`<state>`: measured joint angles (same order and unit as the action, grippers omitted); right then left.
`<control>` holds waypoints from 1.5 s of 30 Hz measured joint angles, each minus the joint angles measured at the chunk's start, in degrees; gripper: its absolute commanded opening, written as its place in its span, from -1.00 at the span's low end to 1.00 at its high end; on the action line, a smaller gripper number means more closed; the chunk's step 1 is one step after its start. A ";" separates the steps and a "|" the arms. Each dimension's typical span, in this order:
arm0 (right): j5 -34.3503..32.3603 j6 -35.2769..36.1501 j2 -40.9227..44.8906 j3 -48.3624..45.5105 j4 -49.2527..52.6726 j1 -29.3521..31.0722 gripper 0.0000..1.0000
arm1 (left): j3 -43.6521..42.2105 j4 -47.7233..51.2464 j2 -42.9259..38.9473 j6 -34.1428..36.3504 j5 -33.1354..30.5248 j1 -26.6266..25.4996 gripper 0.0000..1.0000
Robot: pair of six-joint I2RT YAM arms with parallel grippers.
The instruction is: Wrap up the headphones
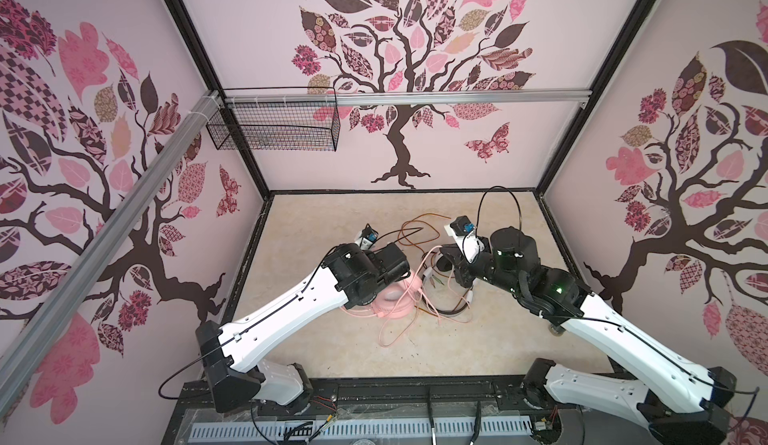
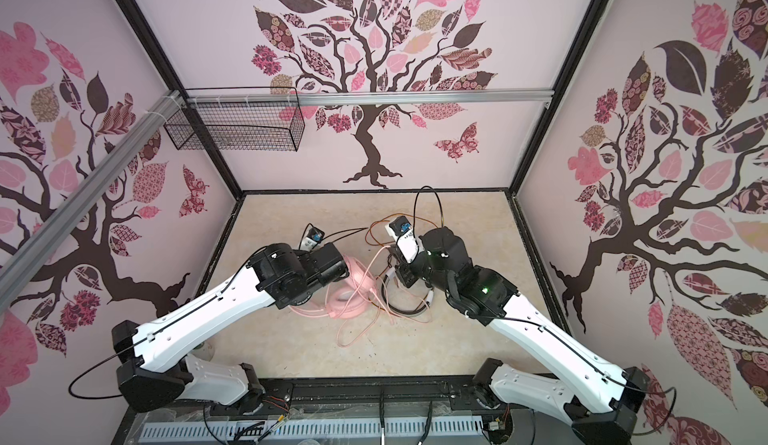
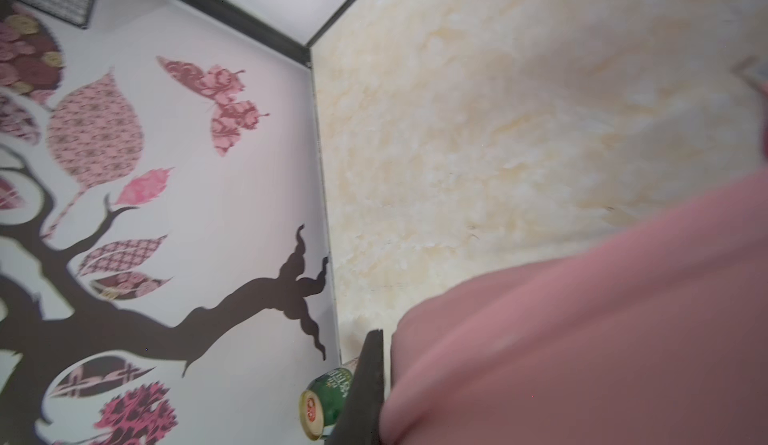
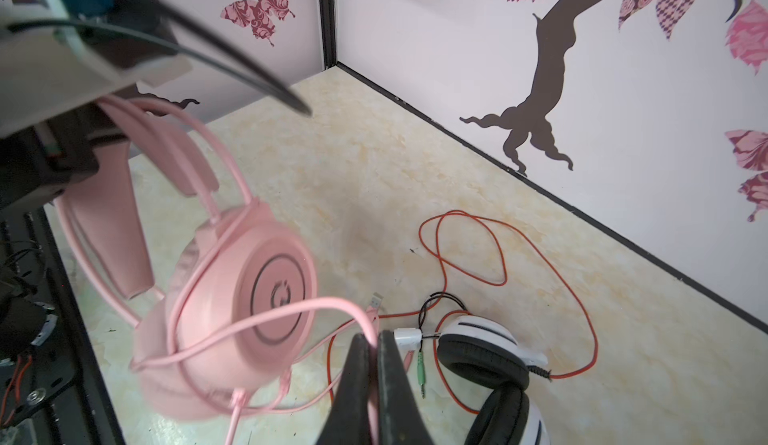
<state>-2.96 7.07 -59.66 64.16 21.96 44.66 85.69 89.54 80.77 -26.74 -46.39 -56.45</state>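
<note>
The pink headphones (image 4: 241, 297) hang above the table with their headband in my left gripper (image 3: 386, 339), which is shut on it. In the left wrist view only one dark finger (image 3: 365, 380) shows, pressed against the pink headphones (image 3: 582, 339). My right gripper (image 4: 374, 339) is shut on the pink cable (image 4: 291, 310), which loops across the pink ear cup. The white-and-black headphones (image 4: 482, 364) lie on the table just beyond it, their orange-red cable (image 4: 469, 235) in loose loops. Both top views show the pink headphones (image 1: 397, 303) (image 2: 349, 297) between the two wrists.
A green can (image 3: 328, 401) stands upright by the left wall. A black wire basket (image 1: 274, 127) hangs on the back wall's rail. A white adapter (image 4: 407, 336) and a green-tipped plug (image 4: 421, 364) lie beside my right fingers. Walls enclose the table on three sides.
</note>
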 measured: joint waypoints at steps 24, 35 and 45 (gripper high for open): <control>11.04 0.07 -6.12 -3.74 -15.58 -0.61 -1.00 | -7.87 -15.89 -10.01 5.14 26.49 -1.90 -1.00; 20.63 -8.72 -5.97 -12.46 -22.67 -9.57 0.43 | -1.33 -10.99 -10.45 4.52 28.65 7.41 -1.00; 26.14 -13.22 -0.11 -24.44 -26.40 -14.40 0.53 | 11.41 -6.84 -9.79 3.28 39.06 26.14 -1.00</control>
<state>23.18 -6.15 -59.77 39.72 -4.45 30.26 97.10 82.70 70.98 -23.46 -7.33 -30.30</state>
